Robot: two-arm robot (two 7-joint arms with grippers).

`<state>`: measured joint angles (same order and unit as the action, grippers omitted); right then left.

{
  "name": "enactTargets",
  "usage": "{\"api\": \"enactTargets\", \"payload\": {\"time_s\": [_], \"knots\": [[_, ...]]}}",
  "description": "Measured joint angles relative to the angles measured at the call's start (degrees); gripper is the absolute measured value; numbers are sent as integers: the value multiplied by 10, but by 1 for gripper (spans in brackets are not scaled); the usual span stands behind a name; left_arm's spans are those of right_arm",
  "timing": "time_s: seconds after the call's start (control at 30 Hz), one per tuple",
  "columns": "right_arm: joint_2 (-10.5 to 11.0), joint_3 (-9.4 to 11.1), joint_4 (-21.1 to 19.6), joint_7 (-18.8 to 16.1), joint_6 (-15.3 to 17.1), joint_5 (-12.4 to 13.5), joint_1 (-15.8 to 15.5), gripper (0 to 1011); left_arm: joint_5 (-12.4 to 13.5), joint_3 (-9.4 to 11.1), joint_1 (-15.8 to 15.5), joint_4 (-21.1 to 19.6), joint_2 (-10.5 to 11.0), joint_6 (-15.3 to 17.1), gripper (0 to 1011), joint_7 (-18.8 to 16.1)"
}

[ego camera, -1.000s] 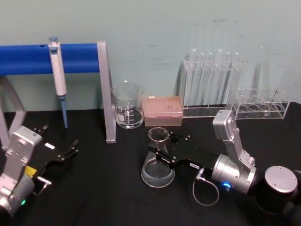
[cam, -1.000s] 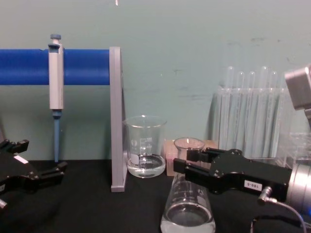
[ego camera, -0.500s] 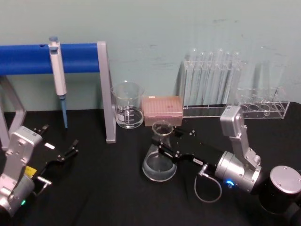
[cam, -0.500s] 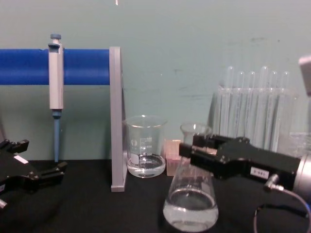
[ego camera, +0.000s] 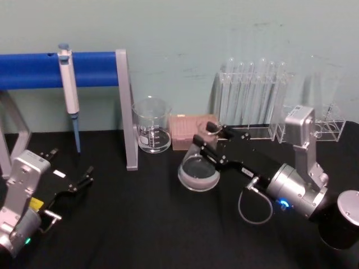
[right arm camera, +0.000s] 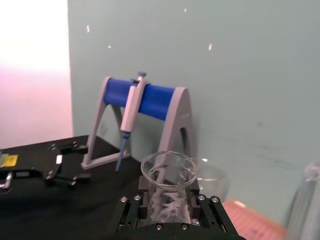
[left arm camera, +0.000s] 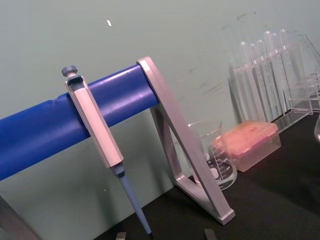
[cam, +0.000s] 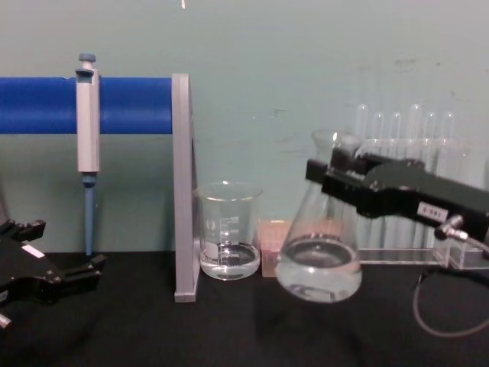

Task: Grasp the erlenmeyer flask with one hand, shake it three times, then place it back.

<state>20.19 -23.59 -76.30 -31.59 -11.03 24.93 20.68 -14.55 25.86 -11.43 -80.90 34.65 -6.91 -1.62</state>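
The erlenmeyer flask (cam: 317, 260) is clear glass with a little clear liquid. It hangs tilted above the black table, its base swung toward the left. My right gripper (cam: 336, 174), the hand, is shut on its narrow neck. In the head view the flask (ego camera: 197, 171) is in front of the pink box, with the right gripper (ego camera: 210, 143) reaching in from the right. The right wrist view looks down onto the flask's rim (right arm camera: 167, 172) between the fingers. My left gripper (ego camera: 70, 166) rests open at the table's left, holding nothing, and shows low left in the chest view (cam: 57, 256).
A glass beaker (ego camera: 152, 128) and a pink tip box (ego camera: 190, 130) stand just behind the flask. Test-tube racks (ego camera: 252, 103) line the back right. A pipette (ego camera: 68, 84) hangs on the blue-barred stand (ego camera: 126, 106) at the left. The black table (ego camera: 140, 224) is open in front.
My right gripper has lifted the flask off the table, carried it up and toward the back right, and tilted it. The left arm has not moved.
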Motion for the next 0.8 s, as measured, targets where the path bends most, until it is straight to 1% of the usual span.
{"api": "enactTargets", "payload": {"time_s": [0.03,0.07,0.3,0.33,0.57,0.8], "knots": [[1,4,-10,8,3,-2,-5,450,0,0,0,0,0,0,1001,0],[1,4,-10,8,3,-2,-5,450,0,0,0,0,0,0,1001,0],[2,21,-50,48,21,-14,-26,450,0,0,0,0,0,0,1001,0],[1,24,-56,58,24,-18,-31,450,0,0,0,0,0,0,1001,0],[-12,41,-73,95,36,-31,-52,450,0,0,0,0,0,0,1001,0],[-20,51,-81,103,43,-38,-61,450,0,0,0,0,0,0,1001,0]]}}
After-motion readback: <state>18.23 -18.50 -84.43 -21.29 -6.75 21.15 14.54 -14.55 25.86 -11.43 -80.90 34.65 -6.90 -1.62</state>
